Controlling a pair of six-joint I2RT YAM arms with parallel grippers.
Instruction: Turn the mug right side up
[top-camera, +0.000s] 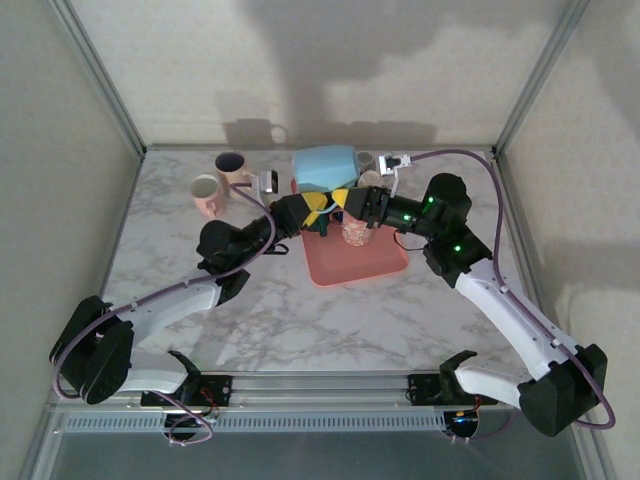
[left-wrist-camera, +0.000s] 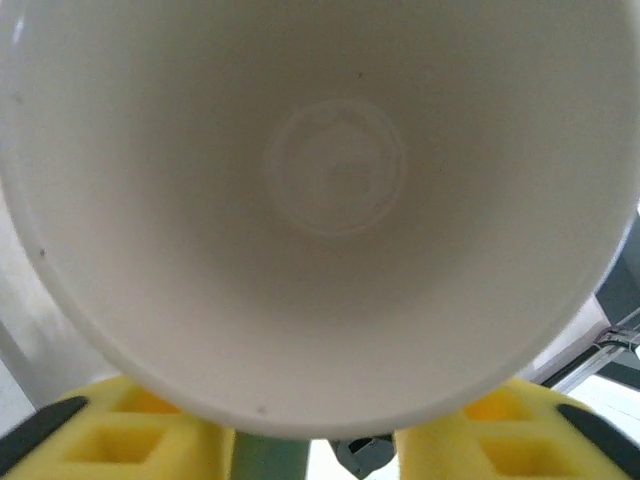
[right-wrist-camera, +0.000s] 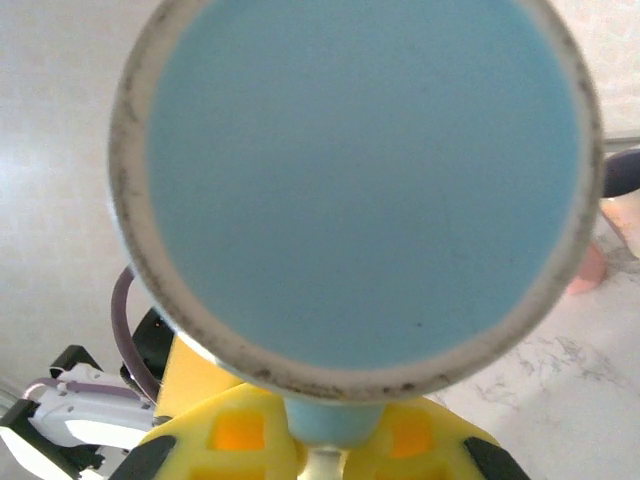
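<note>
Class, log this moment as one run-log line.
blue mug: lifted, on its side | right end effector: shut on mug | left end effector: at mug's open mouth, grip unclear | task: unfinished

A light-blue mug (top-camera: 325, 168) with a white interior is hanging on its side, raised off the counter (top-camera: 180, 265) near the back, its open mouth pointing left and its flat, pale-rimmed blue base pointing right
</note>
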